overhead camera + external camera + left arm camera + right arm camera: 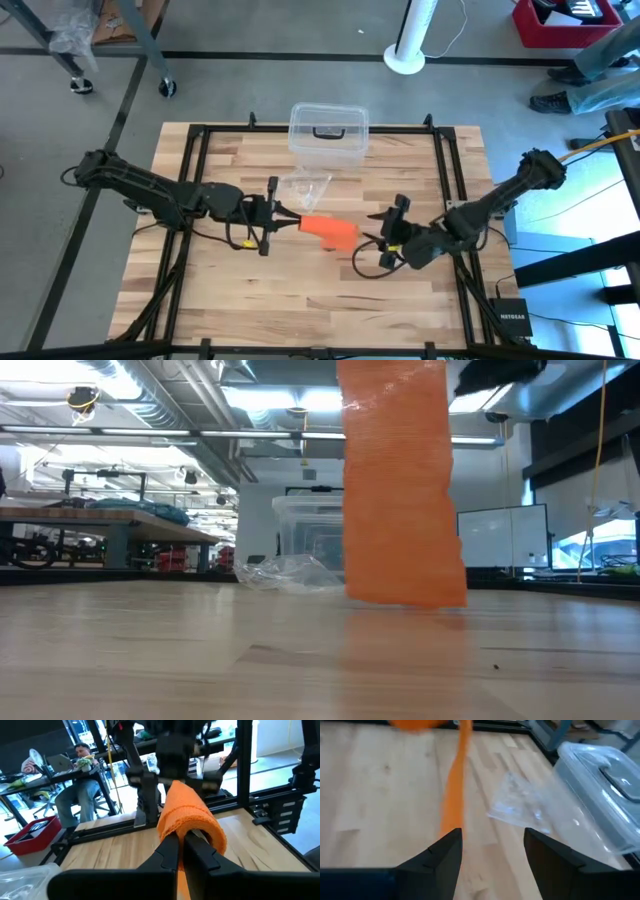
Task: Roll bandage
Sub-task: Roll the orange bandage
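Observation:
The bandage (332, 230) is a bright orange fabric strip, partly wound into a roll (191, 815) around the tips of my left gripper (183, 851), which is shut on it above the table's middle. From the roll a flat length (400, 490) hangs down to just above the tabletop; whether its lower end touches the wood, I cannot tell. My right gripper (372, 240) stands open just right of the bandage, pointing at it, with nothing between its fingers (440, 857). The hanging strip (454, 795) shows ahead of it. My left gripper pinches the bandage between its two shut fingers; a strip of orange (179, 882) shows in the slit between them. The wound part (200, 822) wraps over the fingertips. The fingers come level from the table's left. The roll is lifted clear and the free length hangs slack below.
A clear plastic box (328, 128) with a dark handle stands at the far middle of the table, and a small transparent plastic piece (305, 186) lies just in front of it. Black frame rails (445, 170) border the wooden top. A person sits at a desk beyond the table (80, 775).

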